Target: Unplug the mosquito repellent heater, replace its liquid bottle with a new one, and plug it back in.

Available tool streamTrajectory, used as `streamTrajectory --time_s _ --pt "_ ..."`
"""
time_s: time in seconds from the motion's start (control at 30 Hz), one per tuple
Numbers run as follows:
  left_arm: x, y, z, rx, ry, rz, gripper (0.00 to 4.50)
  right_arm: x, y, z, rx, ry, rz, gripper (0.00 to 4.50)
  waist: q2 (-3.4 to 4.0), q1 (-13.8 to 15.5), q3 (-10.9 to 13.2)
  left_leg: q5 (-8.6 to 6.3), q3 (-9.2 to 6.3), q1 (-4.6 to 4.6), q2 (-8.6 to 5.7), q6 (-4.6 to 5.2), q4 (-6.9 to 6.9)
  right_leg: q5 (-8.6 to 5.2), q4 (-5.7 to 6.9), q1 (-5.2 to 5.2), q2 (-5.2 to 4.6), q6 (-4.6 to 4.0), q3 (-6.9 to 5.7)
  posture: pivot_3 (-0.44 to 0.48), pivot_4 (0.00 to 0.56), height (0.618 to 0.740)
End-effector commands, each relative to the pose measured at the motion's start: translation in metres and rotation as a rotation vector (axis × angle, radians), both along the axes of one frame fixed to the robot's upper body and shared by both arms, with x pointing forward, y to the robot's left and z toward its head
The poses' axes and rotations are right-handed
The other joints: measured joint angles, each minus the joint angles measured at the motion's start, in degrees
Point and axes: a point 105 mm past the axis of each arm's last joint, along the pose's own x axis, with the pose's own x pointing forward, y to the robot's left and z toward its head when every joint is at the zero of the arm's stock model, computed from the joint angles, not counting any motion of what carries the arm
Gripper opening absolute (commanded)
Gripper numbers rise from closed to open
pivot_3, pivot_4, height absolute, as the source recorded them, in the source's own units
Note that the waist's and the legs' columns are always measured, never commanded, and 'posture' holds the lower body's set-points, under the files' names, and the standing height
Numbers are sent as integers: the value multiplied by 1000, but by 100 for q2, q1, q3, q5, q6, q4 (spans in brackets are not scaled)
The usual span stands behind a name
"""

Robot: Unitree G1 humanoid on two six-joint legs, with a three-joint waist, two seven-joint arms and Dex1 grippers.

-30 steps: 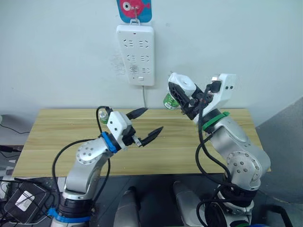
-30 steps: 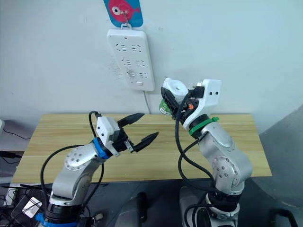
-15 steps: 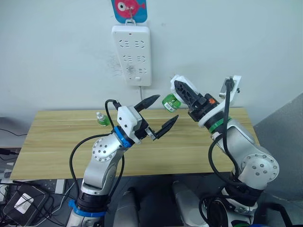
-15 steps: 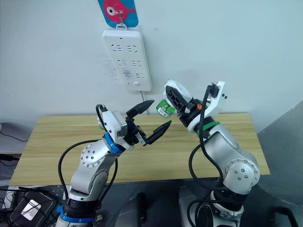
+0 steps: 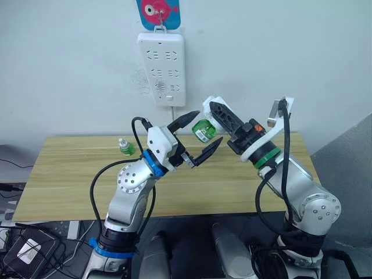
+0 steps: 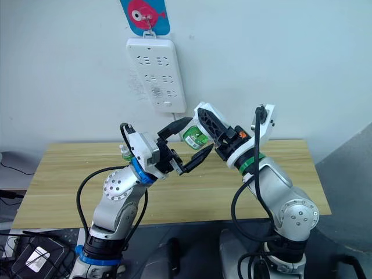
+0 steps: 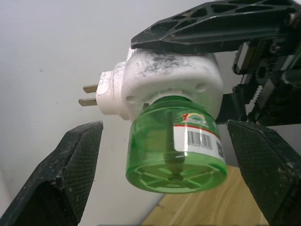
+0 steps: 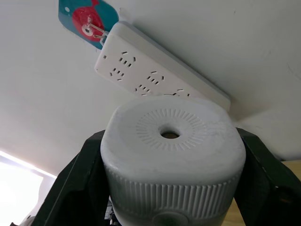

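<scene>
Mosquito repellent heater [image 7: 164, 82]: scuffed white rounded plastic, ribbed green bottle [image 7: 176, 148].

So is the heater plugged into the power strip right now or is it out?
Out. The heater is held by the right gripper away from the power strip, its two prongs bare.

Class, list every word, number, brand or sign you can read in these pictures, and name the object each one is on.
No words or numbers can be read.
Green liquid bottle in the mosquito repellent heater: a white label with a barcode and a small coloured logo, print too small to read.
Power strip on the wall: no legible marking.
Blue hanger card above it: a pink fish picture, no text.
</scene>
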Motion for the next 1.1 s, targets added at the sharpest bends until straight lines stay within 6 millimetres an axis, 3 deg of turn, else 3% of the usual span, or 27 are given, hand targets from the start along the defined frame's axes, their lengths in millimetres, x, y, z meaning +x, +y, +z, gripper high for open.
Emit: streamTrajectory --time_s 0.03,0.2,0.27,0.57,0.7,0.73,0.87,1.1 --pt "-8 -2 9 -17 -50 -15 4098 -9 2 12 42 -44 28 2986 0 1 -3 0 0 0 0 0 1 0 0 0 0 0 0 -246 224 735" --pt "-10 -1 6 -15 -35 -19 2613 -8 2 12 47 -39 28 2986 0 9 -21 0 1 0 0 0 3 -1 1 0 0 2 2 -245 226 735" --pt "-10 -2 9 -18 -48 -23 2231 -9 2 12 43 -37 33 2986 0 13 -22 0 1 0 0 0 3 0 1 1 0 1 2 -245 230 735" --pt "-12 -1 7 23 -71 -40 2231 -9 1 4 14 -15 57 2986 0 40 -24 0 0 0 0 0 3 0 1 1 1 0 1 -247 235 735" --pt "-15 3 -2 110 -90 -92 2231 -16 -4 -5 -81 -30 162 4427 0 47 -24 0 0 1 0 0 3 1 1 3 1 -1 2 -245 237 735" --pt "-17 5 -4 139 -100 -113 2231 -18 -5 -9 -122 -27 199 4500 0 50 -24 0 1 1 0 1 3 1 1 3 1 -1 2 -243 239 735" --pt "-25 9 -19 258 -112 -214 2231 -32 -14 -24 -221 15 400 4500 0 60 -24 1 4 3 0 1 4 0 0 4 0 -3 5 -231 245 735" --pt "-38 18 -36 391 -110 -330 2231 -51 -19 -30 -235 86 646 4500 0 72 -24 1 5 7 2 3 4 -2 1 6 2 1 7 -209 250 735"
